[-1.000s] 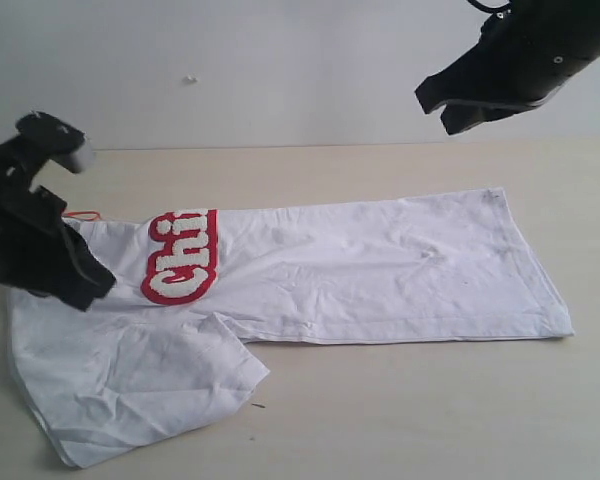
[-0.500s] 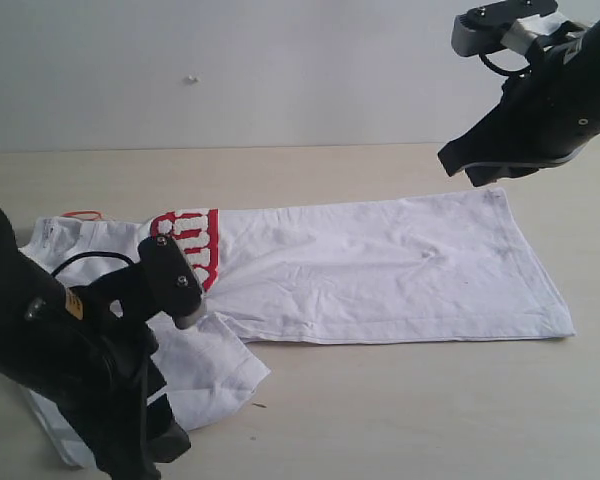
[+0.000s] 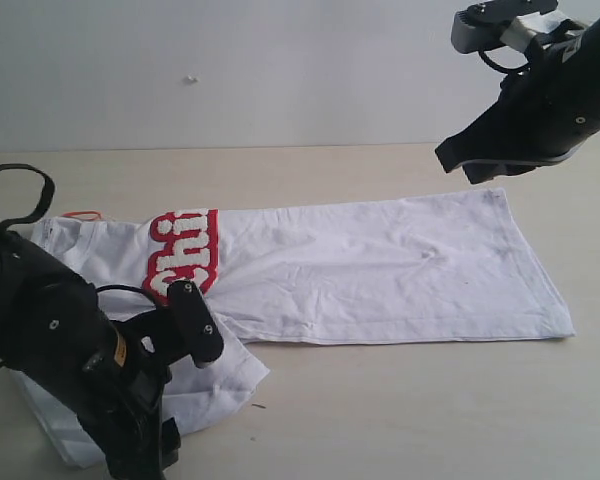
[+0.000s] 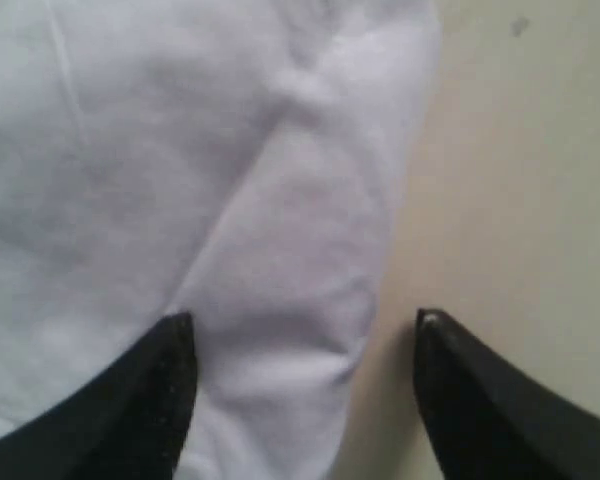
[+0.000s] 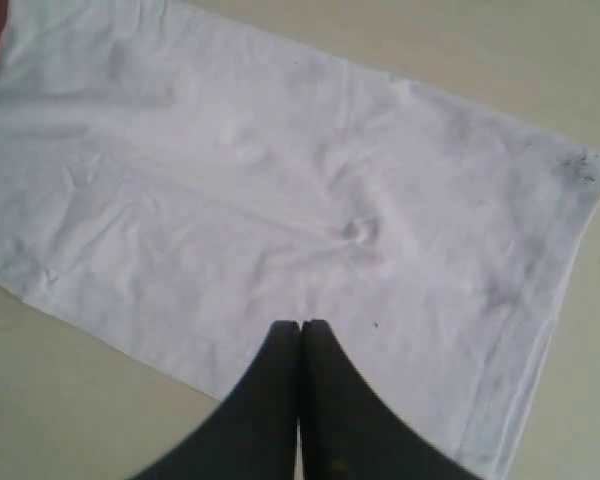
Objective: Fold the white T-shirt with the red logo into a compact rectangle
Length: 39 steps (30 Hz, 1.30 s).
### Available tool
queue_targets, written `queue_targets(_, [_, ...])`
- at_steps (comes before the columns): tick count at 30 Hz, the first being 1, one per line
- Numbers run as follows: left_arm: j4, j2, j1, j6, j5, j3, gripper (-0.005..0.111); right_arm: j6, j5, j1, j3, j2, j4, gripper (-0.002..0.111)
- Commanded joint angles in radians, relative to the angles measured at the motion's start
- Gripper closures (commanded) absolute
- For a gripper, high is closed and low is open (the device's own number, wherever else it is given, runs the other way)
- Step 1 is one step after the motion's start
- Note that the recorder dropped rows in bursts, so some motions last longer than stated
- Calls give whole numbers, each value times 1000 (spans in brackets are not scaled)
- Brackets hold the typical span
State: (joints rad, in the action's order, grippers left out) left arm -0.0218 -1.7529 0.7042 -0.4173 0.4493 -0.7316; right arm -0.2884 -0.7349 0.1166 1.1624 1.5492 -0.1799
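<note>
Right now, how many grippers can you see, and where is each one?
2. The left gripper is open over an edge of the white T-shirt, at its sleeve end; the right gripper is shut, raised above the hem end.

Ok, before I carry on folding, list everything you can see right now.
white T-shirt: one, white, lying folded lengthwise on the table, sleeve sticking out in front.
red logo: one, red with white letters, on the chest, only partly showing.
neck tag: one, orange, at the shirt's left end in the exterior view.
table: one, pale beige, under everything.
left tool: one, black, open, over the sleeve's edge.
right tool: one, black, shut, empty, above the shirt's right end.
</note>
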Motion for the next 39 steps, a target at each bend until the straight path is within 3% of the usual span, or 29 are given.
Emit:
queue_targets(1, [102,-61,4,50,-34,-5,45,3,12,-1,-1,-10,-4,108])
queue_targets(3, [199,-69,4,153,-73,-5,46,1,12,-1,-1,-10,-4,108])
queue_targets(5, [279,-66,4,212,-82,-5,56,1,12,-1,-1,-10,-4,108])
queue_targets(7, [308,-66,4,218,-49,-5,76,1,12,-1,-1,-10,-4,108])
queue_targets(8, [319,-66,4,212,-4,-5,100,1,12,-1,-1,-10,-4,108])
queue_targets(9, [324,-66,4,202,18,-5,106,1,12,-1,-1,-10,-4,108])
queue_targets(15, [339,15,49,95,320,-86,107,1,6,-1,-1,-10,-4,108])
queue_targets(18, [489,67,53,92,345,-125,107,1,6,-1,-1,-10,-4,108])
queue_targets(23, [921,74,53,85,252,-164,107,1,6,-1,-1,-10,-4,108])
queue_targets(27, [1083,67,53,85,95,-164,107,1,8,-1,-1,-10,-4,108])
queue_targets(32, [1126,29,27,94,-69,-175,103,1,15,-1,-1,-10,-4,108])
queue_targets(39, [1128,-5,-50,174,-83,-240,67,1,15,-1,-1,-10,-4,108])
